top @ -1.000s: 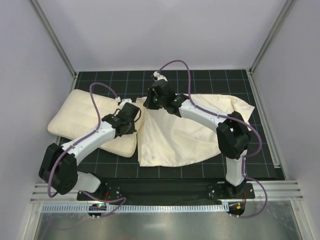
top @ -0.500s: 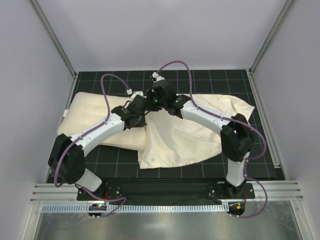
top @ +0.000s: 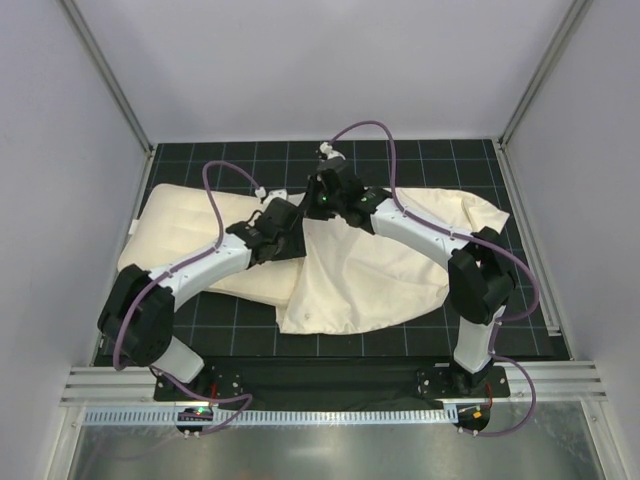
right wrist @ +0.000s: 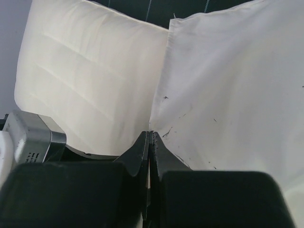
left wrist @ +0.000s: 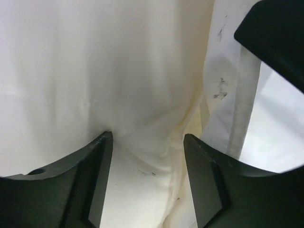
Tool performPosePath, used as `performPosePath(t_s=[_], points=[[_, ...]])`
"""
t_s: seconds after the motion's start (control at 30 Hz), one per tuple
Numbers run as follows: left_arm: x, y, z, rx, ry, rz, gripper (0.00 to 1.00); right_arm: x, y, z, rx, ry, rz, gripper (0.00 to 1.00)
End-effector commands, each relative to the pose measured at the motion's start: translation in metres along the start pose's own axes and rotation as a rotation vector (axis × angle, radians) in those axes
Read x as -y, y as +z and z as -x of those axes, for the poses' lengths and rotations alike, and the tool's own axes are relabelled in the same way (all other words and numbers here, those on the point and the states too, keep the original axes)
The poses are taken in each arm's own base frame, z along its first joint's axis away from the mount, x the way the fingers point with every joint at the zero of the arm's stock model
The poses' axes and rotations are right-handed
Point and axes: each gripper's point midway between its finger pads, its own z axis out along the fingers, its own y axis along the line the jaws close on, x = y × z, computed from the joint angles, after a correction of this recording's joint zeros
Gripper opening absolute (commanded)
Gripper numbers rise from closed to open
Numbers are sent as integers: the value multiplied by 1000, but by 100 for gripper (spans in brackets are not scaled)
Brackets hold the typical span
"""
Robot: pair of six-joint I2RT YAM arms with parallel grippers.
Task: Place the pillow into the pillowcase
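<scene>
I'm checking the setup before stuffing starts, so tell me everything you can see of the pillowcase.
The pillowcase is a thin, limp cream cloth sack, wrinkled, with small dark specks, lying mostly flat on the black gridded mat right of centre. Its left edge meets the pillow, and the right gripper has its jaws shut on that edge.

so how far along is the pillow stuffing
Barely started. The right gripper is pinched shut on the pillowcase edge. The left gripper is opening at the pillow, whose end meets that edge. Nearly all the pillow lies outside, so pushing it in is left.
</scene>
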Motion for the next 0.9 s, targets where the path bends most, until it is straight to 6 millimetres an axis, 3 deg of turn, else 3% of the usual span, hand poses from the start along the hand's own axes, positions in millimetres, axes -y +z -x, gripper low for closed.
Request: performPosePath(t_s=[0.0,0.23,0.33,0.37,0.43,0.47,0.63,0.73,0.77,0.83,0.87], points=[[12,-21,25,77,-42,-107,68,-29,-15,18,55,10,84,4],[-44,-53,38,77,-60,-13,75,-27,-11,16,46,12,83,4],[-80,-60,40,80,-68,118,80,-29,-9,15,39,14,89,4],[-99,-60,41,88,-101,188,84,-30,-10,15,38,13,92,4],[-110,-57,35,71,-149,208,88,-31,-10,15,35,12,95,4],[-122,-51,23,45,-187,230,99,-30,-10,15,34,11,92,4],[-132,-28,8,48,-270,209,100,-33,-10,16,32,4,96,4],[-123,-12,-2,-14,-251,165,81,-35,-6,11,18,-10,92,4],[-117,-6,1,-11,-251,134,63,-37,-6,12,17,-11,93,4],[-109,6,-9,-58,-251,90,41,-39,-2,6,3,-15,93,4],[-103,11,-7,-48,-251,62,20,-40,-1,6,3,-14,95,4]])
